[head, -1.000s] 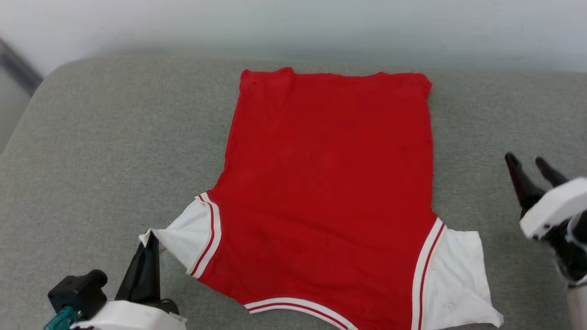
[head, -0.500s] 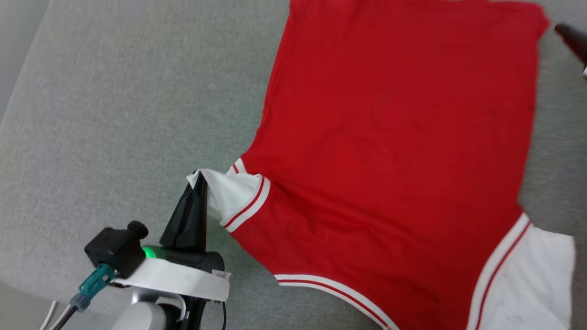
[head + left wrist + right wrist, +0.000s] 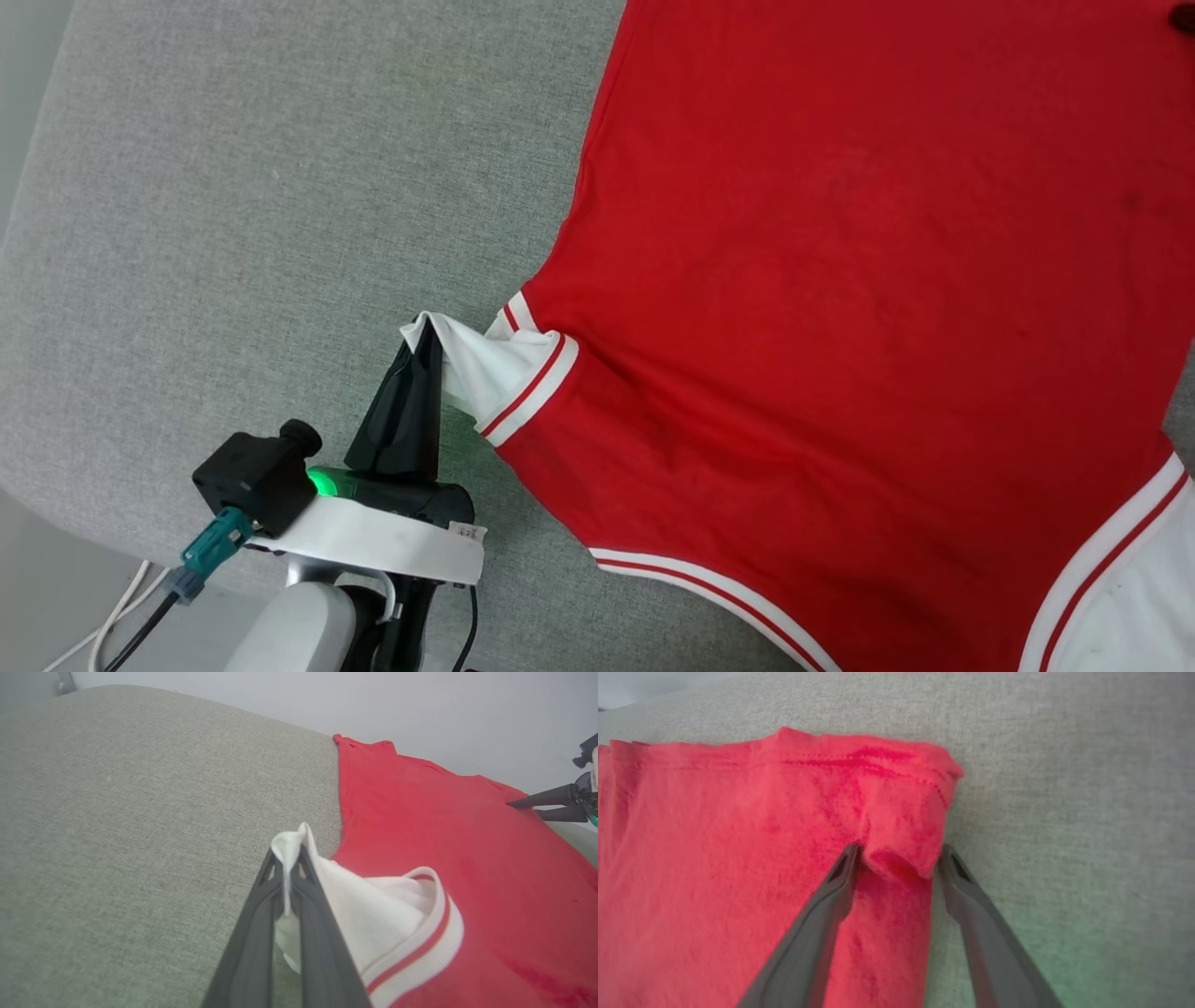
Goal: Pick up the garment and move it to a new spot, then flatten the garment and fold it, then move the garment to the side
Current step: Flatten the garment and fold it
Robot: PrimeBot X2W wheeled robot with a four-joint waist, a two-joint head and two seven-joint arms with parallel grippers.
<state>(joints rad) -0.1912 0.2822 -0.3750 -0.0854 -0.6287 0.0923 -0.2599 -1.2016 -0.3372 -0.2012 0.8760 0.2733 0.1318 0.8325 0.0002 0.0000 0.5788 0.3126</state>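
1. The garment [image 3: 840, 327] lies plain red side up on the grey cushion [image 3: 233, 187], with the hem toward the far edge by the wall and the sleeves toward the near edge. It looks mostly flat to me.
2. The left gripper [image 3: 427, 327] is pressed together on the tip of the white sleeve [image 3: 485, 369], close to the cushion's near-left edge, and it's pulling the sleeve up into a little tent.
3. The right gripper [image 3: 899, 854] is at the far hem corner [image 3: 924, 779]. Its fingers are spread, with a bump of red cloth sitting between them that isn't squeezed yet.
4. My guess is we're in the flattening step, getting a hold at two opposite ends so the wrinkles can be tugged out before any folding.
5. For the next move, the right fingers need to close on that bump and catch both layers. After that, both arms should pull apart gently and low, or the whole garment will probably just slide across the cushion.
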